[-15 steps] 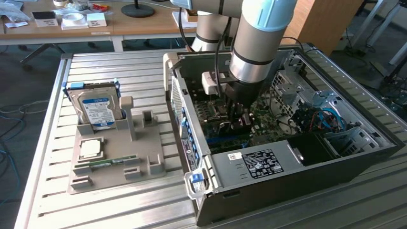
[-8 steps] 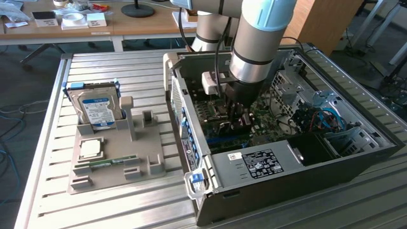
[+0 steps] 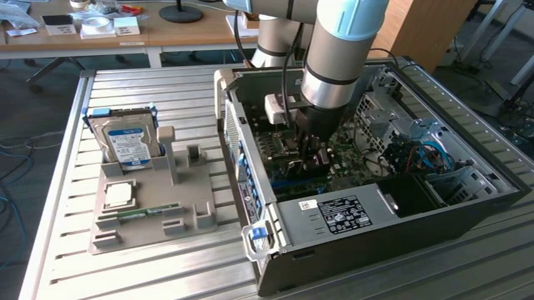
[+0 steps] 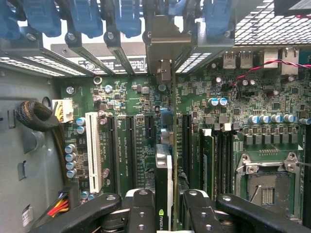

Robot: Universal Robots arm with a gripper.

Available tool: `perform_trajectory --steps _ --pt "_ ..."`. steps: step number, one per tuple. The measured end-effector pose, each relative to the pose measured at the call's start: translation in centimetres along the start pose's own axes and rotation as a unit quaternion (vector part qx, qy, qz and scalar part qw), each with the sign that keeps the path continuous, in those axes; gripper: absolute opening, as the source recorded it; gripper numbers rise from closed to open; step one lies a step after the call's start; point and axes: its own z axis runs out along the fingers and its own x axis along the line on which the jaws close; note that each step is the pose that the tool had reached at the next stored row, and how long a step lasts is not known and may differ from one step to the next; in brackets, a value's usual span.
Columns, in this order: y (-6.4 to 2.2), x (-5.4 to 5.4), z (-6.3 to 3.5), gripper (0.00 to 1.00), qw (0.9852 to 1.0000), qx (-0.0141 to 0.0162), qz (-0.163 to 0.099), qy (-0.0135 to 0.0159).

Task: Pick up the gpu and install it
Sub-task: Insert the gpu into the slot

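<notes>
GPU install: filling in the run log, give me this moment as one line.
held: thin dark gpu card, edge-on | gripper: shut on card | place: inside open black computer case, over green motherboard slots | seated: cannot tell

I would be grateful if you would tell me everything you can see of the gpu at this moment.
The gpu is seen edge-on in the wrist view: a thin card standing upright over the green motherboard, with a black edge bearing a small green logo and a metal bracket reaching towards the rear slot openings. The gripper is shut on it, one black finger on each face. It lines up with the long expansion slots. Whether it is fully seated cannot be told. In the exterior view the arm reaches down into the open computer case.
</notes>
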Motion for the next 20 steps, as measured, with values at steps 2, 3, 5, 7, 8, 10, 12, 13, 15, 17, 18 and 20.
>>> perform_trajectory --steps 2,3,5,7,8,10,12,13,15,17,18,20 --pt "0.0 0.0 0.01 0.27 1.0 0.0 0.0 -0.0003" --pt "0.0 0.01 -0.01 0.27 1.0 0.0 0.0 -0.0003" --pt "0.0 0.01 -0.02 0.27 1.0 0.0 0.0 -0.0003" --pt "0.0 0.01 -0.03 0.27 1.0 0.0 0.0 -0.0003" --pt "0.0 0.01 -0.03 0.27 1.0 -0.0001 0.0 -0.0006" --pt "0.0 0.01 -0.03 0.27 1.0 -0.0001 0.0 -0.0007" --pt "0.0 0.01 0.0 0.27 1.0 -0.0001 0.0 -0.0008" --pt "0.0 0.01 0.04 0.27 1.0 0.0 0.0 -0.0009" --pt "0.0 0.01 0.12 0.27 1.0 0.0 0.0 -0.0009" --pt "0.0 0.01 0.13 0.27 1.0 -0.0001 0.0 -0.0008" --pt "0.0 0.01 0.13 0.27 1.0 -0.0002 0.0 -0.0012" --pt "0.0 0.01 0.14 0.27 1.0 -0.0002 0.0 -0.0036"
